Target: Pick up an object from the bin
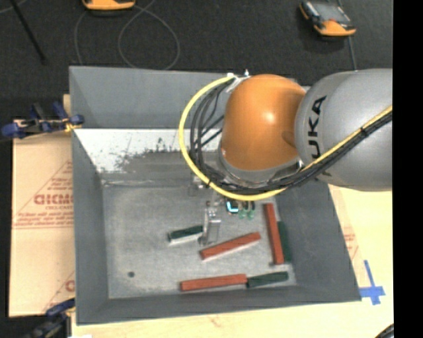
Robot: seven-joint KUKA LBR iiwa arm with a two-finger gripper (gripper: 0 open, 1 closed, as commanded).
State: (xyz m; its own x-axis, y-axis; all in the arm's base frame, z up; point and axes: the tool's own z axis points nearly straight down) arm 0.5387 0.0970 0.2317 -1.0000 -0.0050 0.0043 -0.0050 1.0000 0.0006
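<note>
Several sticks lie in the bin. At frame centre, a short dark green stick sits just left of the gripper, a slanted red stick lower right. I cannot tell the claw's state. Best straddle 1 stick's narrow width squarely.

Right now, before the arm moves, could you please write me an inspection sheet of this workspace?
Surface: grey bin floor, speckled, one dark speck.
Job's things: green-white stick and red-brown stick, either side of the claw.
Clutter: red stick beside dark green stick at right; long red bar and green bar near front wall.
Grippers: claw low between the first two sticks.
Cables: yellow and black cables loop round orange wrist cover.
Surroundings: dark floor, orange-black device.
</note>
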